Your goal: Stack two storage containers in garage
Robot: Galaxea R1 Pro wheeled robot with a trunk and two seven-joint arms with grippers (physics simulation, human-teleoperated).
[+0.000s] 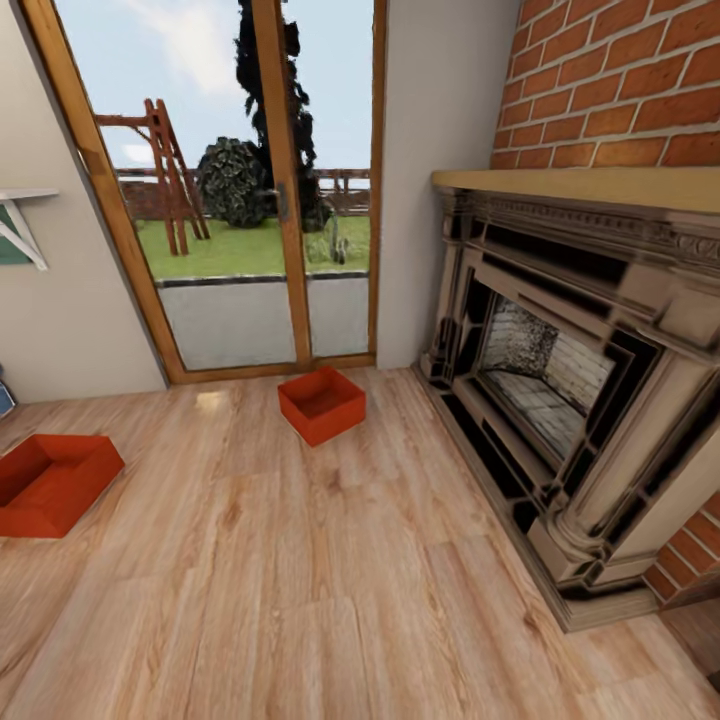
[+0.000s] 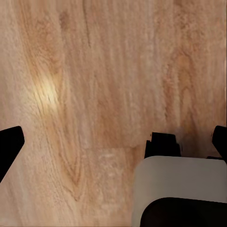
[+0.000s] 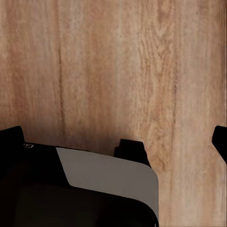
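Note:
Two orange-red storage containers lie open-top on the living room's light wood-plank floor [image 1: 330, 560]. One container [image 1: 321, 403] sits in front of the wood-framed glass doors [image 1: 240, 190]. The other container [image 1: 50, 482] rests at the left edge of the head view, partly cut off. In the left wrist view my left gripper [image 2: 113, 144] hangs open over bare planks, one dark fingertip [image 2: 9, 146] at each side of the picture. The right gripper [image 3: 116, 139] is likewise open over planks, nothing between its fingers.
A large stone fireplace [image 1: 580, 400] with a brick wall above it stands along the right. A beige wall [image 1: 60, 320] with a white shelf bracket [image 1: 22, 225] is at the left. A rounded white and black part of my own body [image 2: 182, 189] shows under each wrist camera.

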